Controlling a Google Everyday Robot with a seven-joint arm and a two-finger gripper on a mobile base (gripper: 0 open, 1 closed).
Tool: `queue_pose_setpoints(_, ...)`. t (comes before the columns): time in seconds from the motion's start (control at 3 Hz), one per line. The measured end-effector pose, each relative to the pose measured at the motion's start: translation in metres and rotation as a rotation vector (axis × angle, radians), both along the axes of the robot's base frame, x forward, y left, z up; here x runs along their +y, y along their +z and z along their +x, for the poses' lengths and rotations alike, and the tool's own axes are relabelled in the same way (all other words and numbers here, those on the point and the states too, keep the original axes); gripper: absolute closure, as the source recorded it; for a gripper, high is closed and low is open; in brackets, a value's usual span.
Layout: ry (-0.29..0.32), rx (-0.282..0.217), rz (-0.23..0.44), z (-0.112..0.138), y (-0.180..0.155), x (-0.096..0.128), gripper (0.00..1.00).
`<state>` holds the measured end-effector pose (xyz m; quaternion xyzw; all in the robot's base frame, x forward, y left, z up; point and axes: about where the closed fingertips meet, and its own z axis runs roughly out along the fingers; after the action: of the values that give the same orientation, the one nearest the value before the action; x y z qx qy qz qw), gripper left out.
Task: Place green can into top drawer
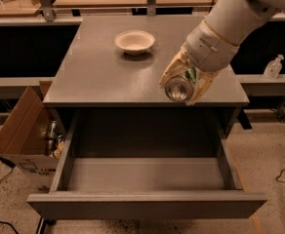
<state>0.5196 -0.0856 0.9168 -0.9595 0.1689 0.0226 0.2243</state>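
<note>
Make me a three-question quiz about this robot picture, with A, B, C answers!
1. Where is the green can? A in the gripper, above the cabinet top B on a chair C inside a bag
2. What colour is the bowl? A red B cream C blue
3. The top drawer is: A shut B open and full C open and empty
Answers: 1 A, the gripper clamps it; 2 B, it looks pale cream; 3 C, its bare grey floor shows.

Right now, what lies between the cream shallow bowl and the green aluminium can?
Only bare grey cabinet top, in the camera view. The pincer grips the green aluminium can near its front edge.
</note>
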Motion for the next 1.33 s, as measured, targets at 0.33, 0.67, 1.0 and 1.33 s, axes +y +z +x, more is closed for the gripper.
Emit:
queue_pose_setpoints(0.33, 0.028, 0.004, 0.102, -0.051, 0.004, -0.011, 1.0)
queue_pose_setpoints(0.67, 0.01, 0.011, 0.108, -0.055, 0.001, -0.019, 1.0)
queue_pose_setpoints(1.0, 0.05, 0.008, 0.15, -0.058, -0.013, -0.006, 1.0)
queue_pose_setpoints(1.33, 0.174, -0.019, 0.182, -0.094, -0.066, 0.015, 1.0)
